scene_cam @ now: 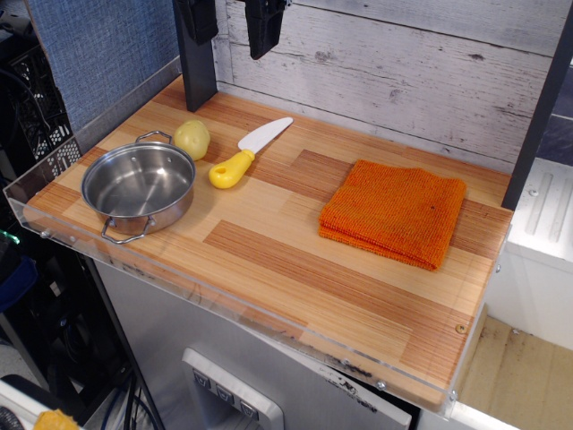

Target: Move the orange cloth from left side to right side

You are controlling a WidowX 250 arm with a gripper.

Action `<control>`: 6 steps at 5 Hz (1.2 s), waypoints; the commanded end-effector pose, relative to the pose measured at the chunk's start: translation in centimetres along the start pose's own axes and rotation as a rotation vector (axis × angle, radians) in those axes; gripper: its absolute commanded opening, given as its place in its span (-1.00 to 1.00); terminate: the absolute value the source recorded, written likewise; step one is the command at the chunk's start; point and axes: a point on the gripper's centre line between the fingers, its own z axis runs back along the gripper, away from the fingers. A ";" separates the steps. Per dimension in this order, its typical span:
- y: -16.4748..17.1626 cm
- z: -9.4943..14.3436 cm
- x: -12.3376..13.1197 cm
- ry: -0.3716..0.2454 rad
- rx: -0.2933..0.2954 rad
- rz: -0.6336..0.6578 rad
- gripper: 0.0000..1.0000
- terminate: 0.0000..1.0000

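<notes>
The orange cloth (394, 213) is a folded, coarse knitted square lying flat on the right part of the wooden tabletop (269, 251), near the back wall. My gripper (261, 40) is a black shape hanging at the top of the view, high above the table's back edge, well to the left of the cloth and not touching it. It holds nothing that I can see. Its top is cut off by the frame, and I cannot tell how its jaws stand.
A steel pan (139, 186) with two handles sits at the left. A pale yellow potato-like ball (192, 139) lies behind it. A toy knife (248, 152) with a yellow handle lies beside them. A black post (197, 63) stands at the back left. A clear rim edges the table.
</notes>
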 end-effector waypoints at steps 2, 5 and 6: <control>-2.9 -0.8 0.8 -0.025 -0.015 0.011 1.00 -1.00; -10.1 -6.1 2.3 -0.056 0.058 -0.050 1.00 -1.00; -11.6 -7.7 2.2 -0.036 0.053 -0.060 1.00 -1.00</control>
